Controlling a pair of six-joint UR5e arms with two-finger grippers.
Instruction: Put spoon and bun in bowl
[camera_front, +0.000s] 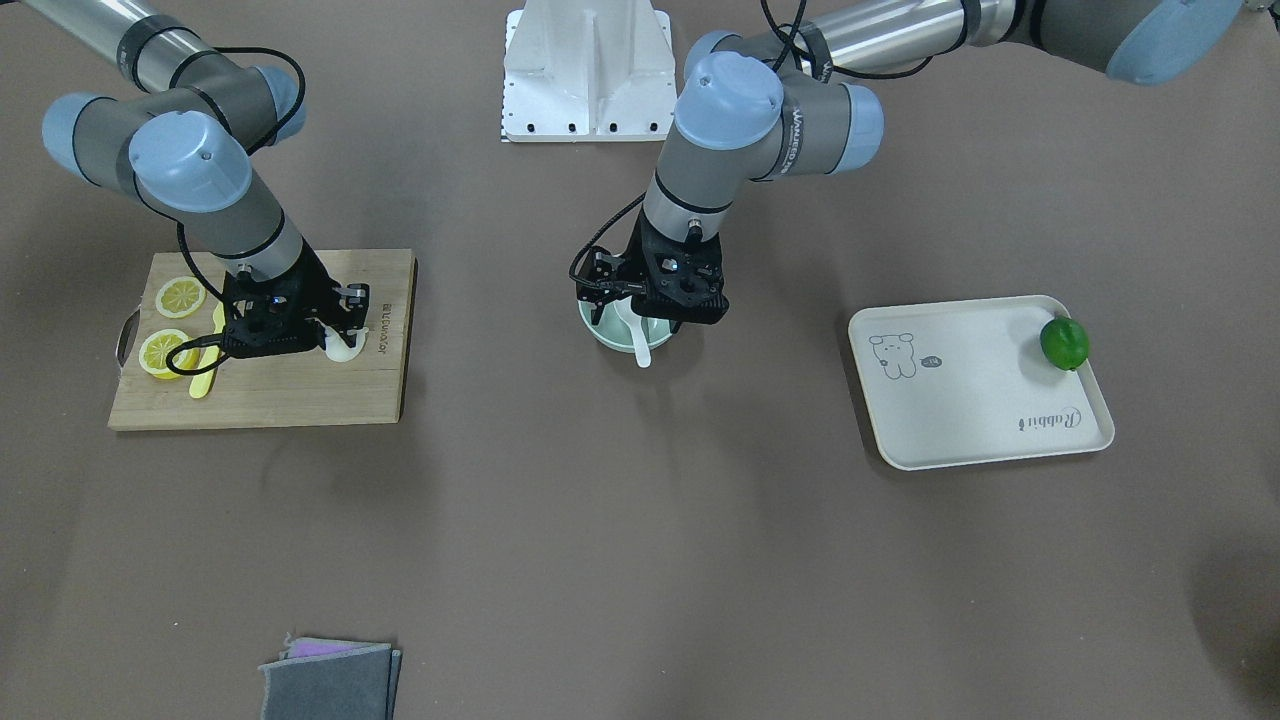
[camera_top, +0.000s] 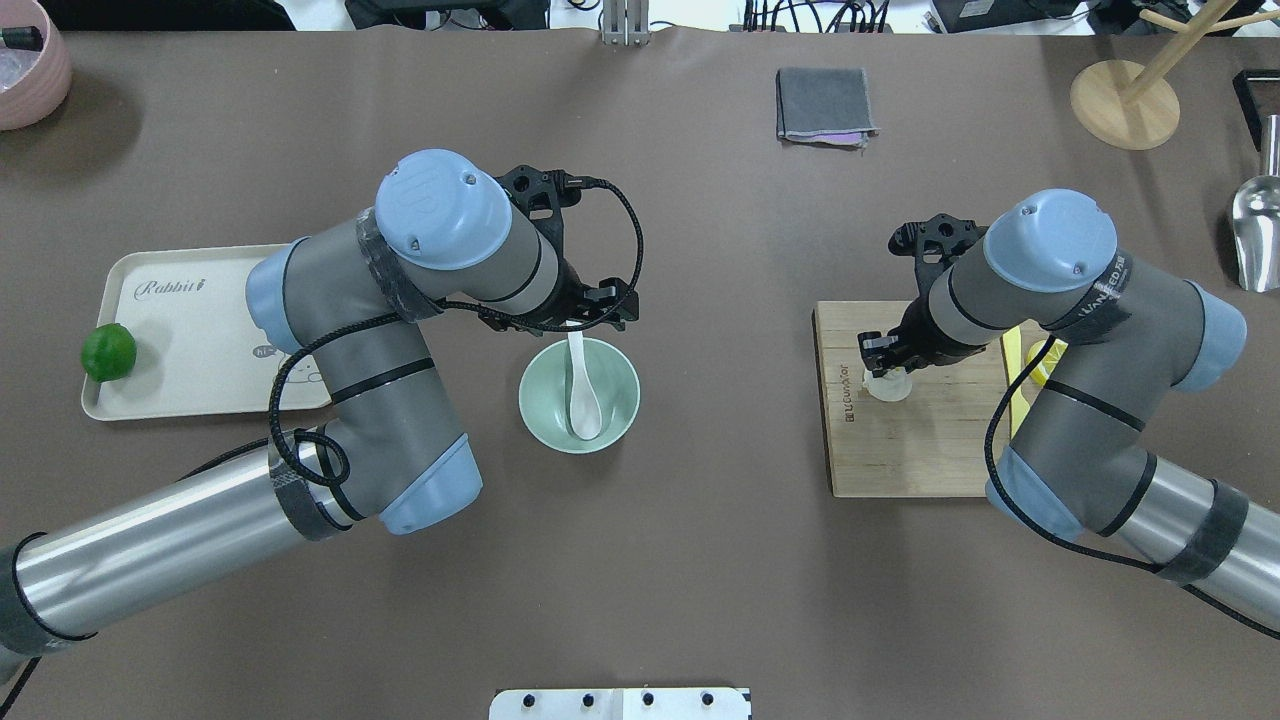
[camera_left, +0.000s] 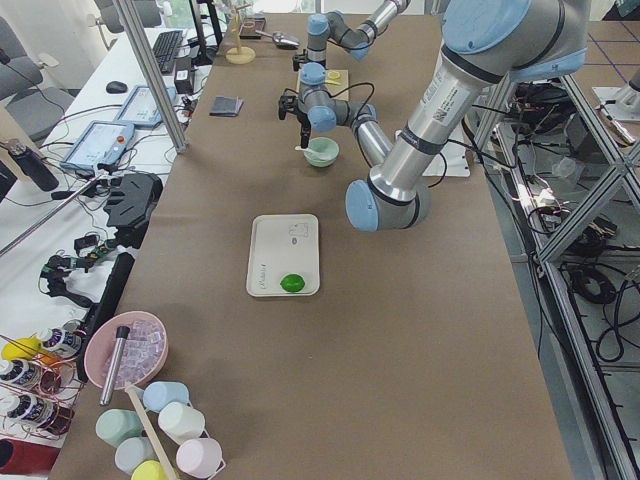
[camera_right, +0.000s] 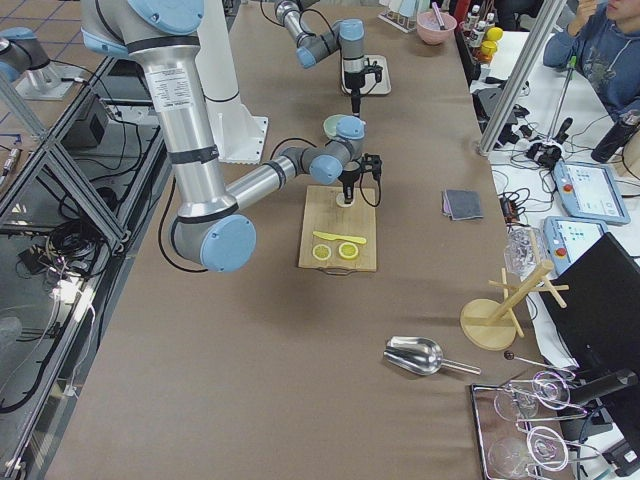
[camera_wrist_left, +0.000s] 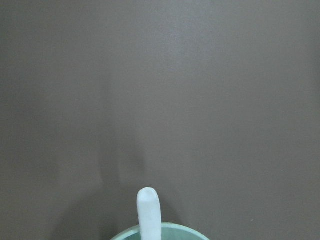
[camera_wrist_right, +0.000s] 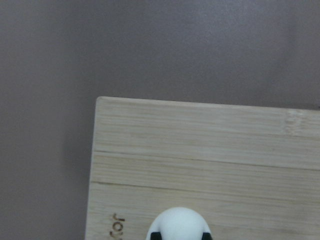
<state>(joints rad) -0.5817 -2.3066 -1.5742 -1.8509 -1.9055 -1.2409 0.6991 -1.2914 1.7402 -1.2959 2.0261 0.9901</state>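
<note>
Fingers (camera_wrist_right: 156, 235) of the right gripper (camera_wrist_right: 180, 237) are seen clenched on both sides of the bun (camera_wrist_right: 179, 222) in the right wrist view, on the wooden board (camera_wrist_right: 200, 150); all but their tips is cut off. From overhead, the bowl (camera_top: 540, 410) is found well apart across the desk (camera_top: 720, 520), toward the robot's left, with the spoon (camera_top: 580, 390) laid inside, long axis pointing away from the robot, handle on the far rim under the left gripper (camera_top: 573, 322). In the left wrist view no finger is shown against the handle, so a released state is judged. From the front, the bun is mostly hidden. In the side views nothing can be read of either grip.
</note>
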